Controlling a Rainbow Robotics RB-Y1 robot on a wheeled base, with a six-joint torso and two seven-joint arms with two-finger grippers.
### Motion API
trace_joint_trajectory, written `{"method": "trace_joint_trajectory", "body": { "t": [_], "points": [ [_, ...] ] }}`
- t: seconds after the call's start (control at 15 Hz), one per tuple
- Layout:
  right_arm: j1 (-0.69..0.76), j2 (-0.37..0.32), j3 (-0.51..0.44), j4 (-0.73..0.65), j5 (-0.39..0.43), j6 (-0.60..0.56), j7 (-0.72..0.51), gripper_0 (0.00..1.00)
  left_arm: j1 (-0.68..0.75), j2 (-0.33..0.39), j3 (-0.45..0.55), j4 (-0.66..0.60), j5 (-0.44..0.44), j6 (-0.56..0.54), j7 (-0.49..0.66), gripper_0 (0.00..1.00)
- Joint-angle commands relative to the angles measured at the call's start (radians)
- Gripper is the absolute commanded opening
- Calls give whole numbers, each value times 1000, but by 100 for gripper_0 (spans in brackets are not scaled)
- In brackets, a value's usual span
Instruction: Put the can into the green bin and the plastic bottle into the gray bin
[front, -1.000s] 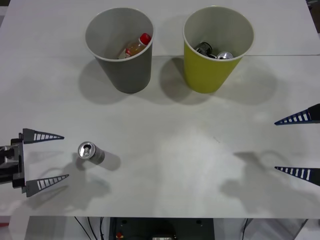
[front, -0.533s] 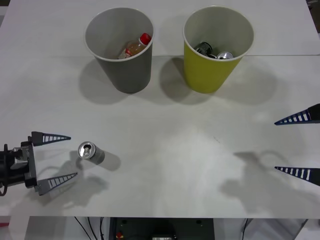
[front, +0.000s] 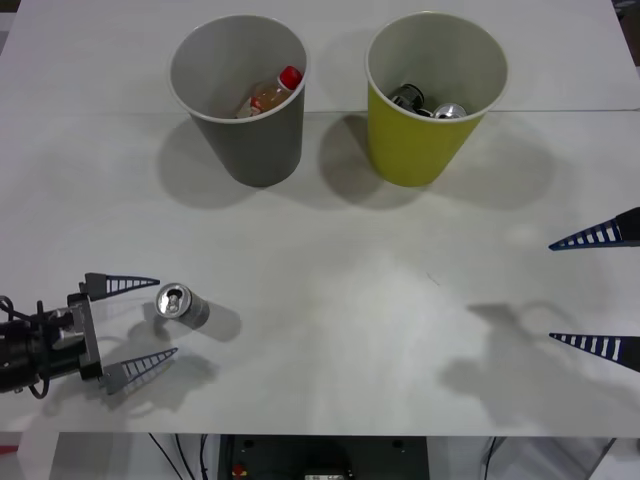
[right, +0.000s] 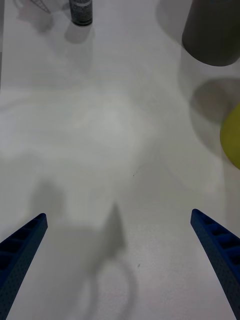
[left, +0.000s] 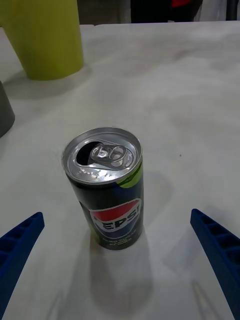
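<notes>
A small dark can (front: 182, 305) with a silver top stands upright on the white table at the front left; up close it is the can (left: 106, 187), and far off it is the can (right: 81, 12). My left gripper (front: 140, 326) is open just left of it, its fingertips level with the can's side. The gray bin (front: 240, 95) at the back holds a plastic bottle (front: 275, 92) with a red cap. Cans lie inside the green bin (front: 432, 95) beside it. At the right edge my right gripper (front: 598, 292) is open over bare table.
The two bins stand side by side at the back of the table (front: 380, 300); parts of the gray bin (right: 212, 30) and green bin (right: 232, 135) also show from the right wrist. The table's front edge runs just below both grippers.
My left gripper has moved right and slightly down toward the can, its fingertips now beside it. The can, bins and right gripper have not moved.
</notes>
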Motion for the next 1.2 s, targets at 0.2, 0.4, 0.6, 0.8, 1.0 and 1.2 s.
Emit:
{"method": "trace_joint_trajectory", "body": {
  "t": [0.2,0.4,0.6,0.8,1.0,1.2],
  "points": [
    [0,0,0,0,0,0,0,100,-27,-50,0,46,-1,-2,-10,100],
    [0,0,0,0,0,0,0,100,-35,-70,0,47,-1,8,-9,100],
    [0,0,0,0,0,0,0,100,-52,-94,0,49,-14,22,-1,100],
    [0,0,0,0,0,0,0,100,-68,-116,0,49,-33,41,6,100],
    [0,0,0,0,0,0,0,100,-78,-139,2,49,-34,62,11,100],
    [0,0,0,0,0,0,0,100,-79,-148,2,49,-36,65,16,70]
  ]
}}
